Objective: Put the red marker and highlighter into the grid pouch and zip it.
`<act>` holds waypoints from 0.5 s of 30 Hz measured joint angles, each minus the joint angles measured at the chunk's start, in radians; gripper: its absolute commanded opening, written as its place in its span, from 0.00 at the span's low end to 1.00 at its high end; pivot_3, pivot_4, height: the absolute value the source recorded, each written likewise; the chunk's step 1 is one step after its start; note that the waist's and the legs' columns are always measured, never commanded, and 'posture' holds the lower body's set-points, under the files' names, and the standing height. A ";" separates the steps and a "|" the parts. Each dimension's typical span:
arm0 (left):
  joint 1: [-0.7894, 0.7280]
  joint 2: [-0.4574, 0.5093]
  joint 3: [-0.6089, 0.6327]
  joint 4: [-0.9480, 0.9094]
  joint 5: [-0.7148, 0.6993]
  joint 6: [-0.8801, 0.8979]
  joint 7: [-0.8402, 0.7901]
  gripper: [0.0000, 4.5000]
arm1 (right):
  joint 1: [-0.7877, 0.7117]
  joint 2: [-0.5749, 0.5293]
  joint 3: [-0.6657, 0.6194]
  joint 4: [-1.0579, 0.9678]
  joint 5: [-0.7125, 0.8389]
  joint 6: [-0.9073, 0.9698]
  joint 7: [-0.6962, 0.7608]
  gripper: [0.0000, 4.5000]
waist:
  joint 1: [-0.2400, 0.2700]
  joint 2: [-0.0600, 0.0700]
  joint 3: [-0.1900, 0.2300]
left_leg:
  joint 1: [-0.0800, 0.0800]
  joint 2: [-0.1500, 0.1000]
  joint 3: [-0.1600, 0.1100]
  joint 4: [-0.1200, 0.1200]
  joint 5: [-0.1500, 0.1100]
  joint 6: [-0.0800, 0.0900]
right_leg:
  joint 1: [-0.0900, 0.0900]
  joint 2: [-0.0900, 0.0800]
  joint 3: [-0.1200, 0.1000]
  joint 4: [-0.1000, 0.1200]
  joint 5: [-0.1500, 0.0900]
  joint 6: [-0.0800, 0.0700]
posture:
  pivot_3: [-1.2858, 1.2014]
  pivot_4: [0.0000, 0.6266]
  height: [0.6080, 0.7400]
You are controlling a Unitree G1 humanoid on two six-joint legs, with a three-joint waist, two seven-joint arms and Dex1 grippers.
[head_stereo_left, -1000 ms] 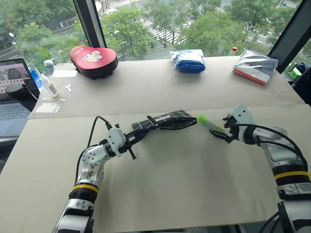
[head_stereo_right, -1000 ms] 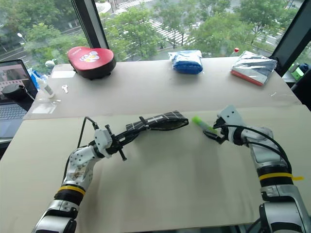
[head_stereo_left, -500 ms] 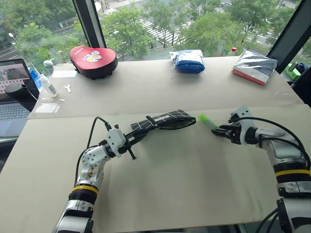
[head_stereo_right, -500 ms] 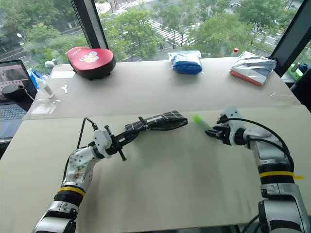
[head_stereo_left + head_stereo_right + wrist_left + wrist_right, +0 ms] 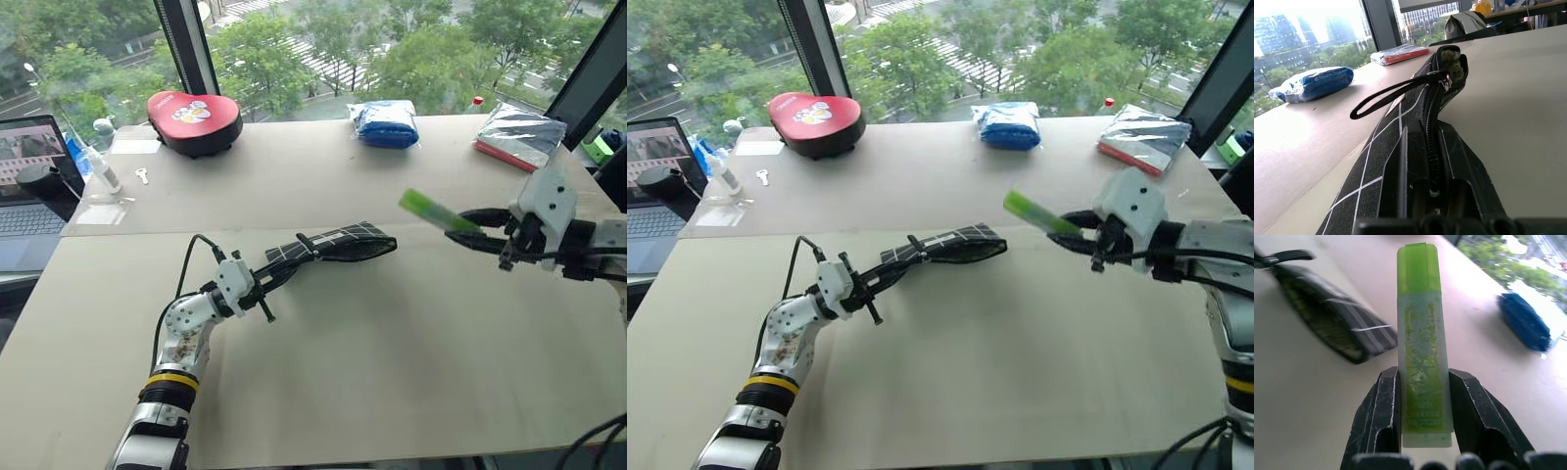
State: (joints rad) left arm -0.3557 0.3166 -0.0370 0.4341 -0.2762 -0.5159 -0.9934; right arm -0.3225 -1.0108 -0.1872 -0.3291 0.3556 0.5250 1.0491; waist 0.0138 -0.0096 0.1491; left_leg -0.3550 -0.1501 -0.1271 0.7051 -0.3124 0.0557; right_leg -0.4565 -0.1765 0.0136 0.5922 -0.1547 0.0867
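While the highlighter (image 5: pixel 1421 342) sits clamped by its lower barrel in your right gripper (image 5: pixel 468 224), cap forward, above the worktop (image 5: pixel 392 352) near its right edge, your left gripper (image 5: pixel 263 286) stays clenched on the open grid pouch (image 5: pixel 338 244) held up above mid-worktop.

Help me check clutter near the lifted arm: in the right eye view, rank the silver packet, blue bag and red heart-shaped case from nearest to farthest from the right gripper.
1. Silver packet, just behind the right gripper, far right.
2. Blue bag, back centre.
3. Red heart-shaped case, far back left.
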 measured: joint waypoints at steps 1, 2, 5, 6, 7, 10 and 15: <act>-0.001 0.000 0.000 0.001 0.000 0.000 0.000 0.00 | 0.028 -0.021 0.012 -0.029 0.000 0.004 0.014 0.23 | 0.000 0.000 0.000 | 0.000 0.000 0.000 0.000 0.000 0.000 | 0.000 0.000 0.000 -0.001 0.000 0.000 | 0.52 0.24 1.00; -0.001 0.000 0.000 0.002 0.000 0.000 -0.001 0.00 | 0.049 -0.035 0.029 -0.057 -0.005 0.004 0.020 0.23 | -0.001 0.000 0.000 | 0.000 0.000 0.000 0.000 0.000 0.000 | 0.000 0.000 0.000 -0.001 0.000 0.000 | 0.52 0.24 1.00; -0.003 -0.004 -0.002 0.003 0.000 0.000 -0.002 0.00 | 0.060 -0.036 0.108 -0.081 -0.062 -0.005 0.004 0.23 | -0.004 0.000 0.000 | 0.001 0.002 0.002 0.000 0.000 0.000 | 0.000 0.000 0.000 0.000 0.000 -0.001 | 0.52 0.24 1.00; -0.004 -0.005 -0.002 0.003 0.000 0.000 -0.002 0.00 | 0.054 -0.025 0.138 -0.075 -0.086 -0.011 -0.014 0.23 | -0.004 0.000 0.000 | 0.001 0.002 0.003 0.000 0.000 0.000 | 0.000 0.000 0.000 0.000 0.000 -0.001 | 0.52 0.24 1.00; -0.004 -0.006 -0.003 0.004 0.000 0.000 -0.003 0.00 | 0.041 0.000 0.170 -0.060 -0.112 -0.016 -0.035 0.23 | -0.003 -0.001 0.001 | 0.001 0.003 0.003 0.001 0.000 0.000 | 0.000 0.000 0.000 0.000 0.001 -0.001 | 0.52 0.24 1.00; -0.005 -0.006 -0.004 0.006 0.000 0.000 -0.004 0.00 | 0.025 0.026 0.217 -0.046 -0.138 -0.031 -0.052 0.23 | -0.001 -0.001 0.001 | 0.001 0.003 0.003 0.001 0.000 0.000 | 0.000 0.000 0.000 0.000 0.001 -0.001 | 0.52 0.24 1.00; -0.005 -0.005 -0.003 0.007 0.000 0.000 -0.004 0.00 | -0.001 0.033 0.230 -0.041 -0.150 -0.035 -0.052 0.23 | 0.000 -0.001 0.001 | 0.001 0.002 0.003 0.001 0.000 0.000 | 0.000 0.000 0.000 -0.001 0.001 -0.001 | 0.52 0.24 1.00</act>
State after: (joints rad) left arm -0.3609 0.3114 -0.0405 0.4407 -0.2762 -0.5160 -0.9975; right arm -0.3239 -0.9780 0.0427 -0.3704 0.2060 0.4896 0.9976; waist 0.0142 -0.0106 0.1497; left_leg -0.3541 -0.1479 -0.1241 0.7058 -0.3125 0.0554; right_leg -0.4568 -0.1763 0.0133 0.5911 -0.1536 0.0857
